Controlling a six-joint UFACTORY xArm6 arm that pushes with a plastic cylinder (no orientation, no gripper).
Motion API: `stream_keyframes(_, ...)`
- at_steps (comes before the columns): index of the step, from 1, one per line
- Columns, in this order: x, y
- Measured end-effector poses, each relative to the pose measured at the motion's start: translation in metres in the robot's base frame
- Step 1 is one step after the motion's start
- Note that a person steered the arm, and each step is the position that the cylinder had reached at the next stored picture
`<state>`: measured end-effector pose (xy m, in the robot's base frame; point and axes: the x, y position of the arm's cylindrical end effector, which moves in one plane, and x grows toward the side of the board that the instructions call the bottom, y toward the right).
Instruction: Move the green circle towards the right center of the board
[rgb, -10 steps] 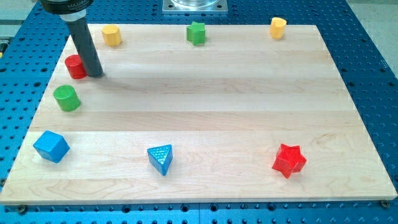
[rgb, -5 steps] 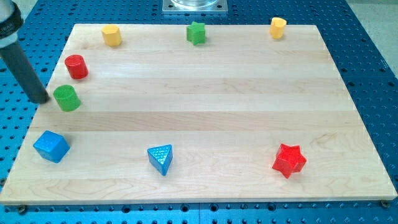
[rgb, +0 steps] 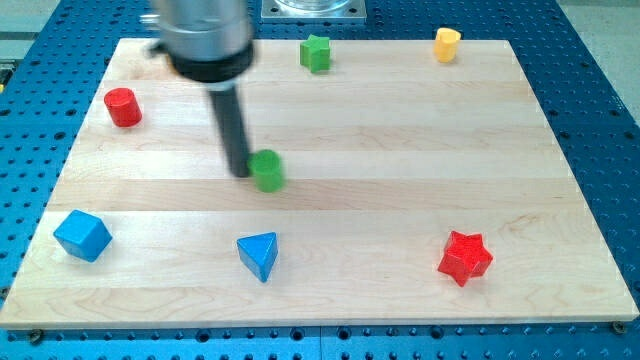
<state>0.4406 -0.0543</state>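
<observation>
Standing my tip (rgb: 243, 173) on the wooden surface (rgb: 400, 150), just at the view's left of the green circle (rgb: 267, 170), touching it or very nearly so; hard to tell which, the edges there looking slightly blurred. Acting as the tool, a straight dark rod (rgb: 232, 125) hanging from a grey cylindrical head (rgb: 205, 40) near the view's top, clasping nothing, only bearing sideways against the block.

Sitting a little left of the board's middle, the green circle, well apart from the right edge and from every other block.

Lying near the left edge, toward the top: a red cylinder (rgb: 123, 107). Resting along the top edge: a green star (rgb: 316, 52) near the centre and a yellow block (rgb: 447, 43) further right, its shape not clear enough to name. Sitting in the lower left corner: a blue cube (rgb: 82, 235). Lying toward the bottom, almost straight below the green circle: a blue triangle (rgb: 259, 255). Sitting in the lower right area: a red star (rgb: 465, 257).

Showing around the board on all sides: a blue perforated table (rgb: 590, 100).
</observation>
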Motion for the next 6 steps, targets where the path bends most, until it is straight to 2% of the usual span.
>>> stream_keyframes(1, 0.010, -0.030)
stream_keyframes(3, 0.061, 0.068)
stream_keyframes(4, 0.047, 0.126)
stream_keyframes(5, 0.030, 0.094)
stream_keyframes(6, 0.006, 0.095)
